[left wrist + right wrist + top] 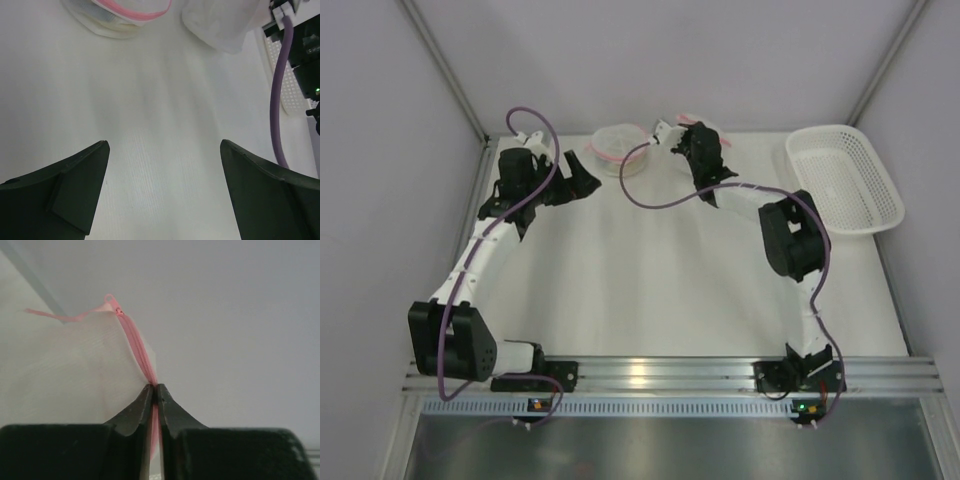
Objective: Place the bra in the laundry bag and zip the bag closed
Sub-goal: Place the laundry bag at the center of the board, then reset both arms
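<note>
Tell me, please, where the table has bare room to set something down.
Bare: the table's middle, bordered by both arms and the near rail, and the strip between right arm and white basket. Crowded: the far edge, with pink-rimmed bundle, open left hand, and right hand pinching the mesh bag.

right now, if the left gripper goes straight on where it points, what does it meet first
Probably bare table first; further on, the pink-edged bundle, though depth is unclear.
</note>
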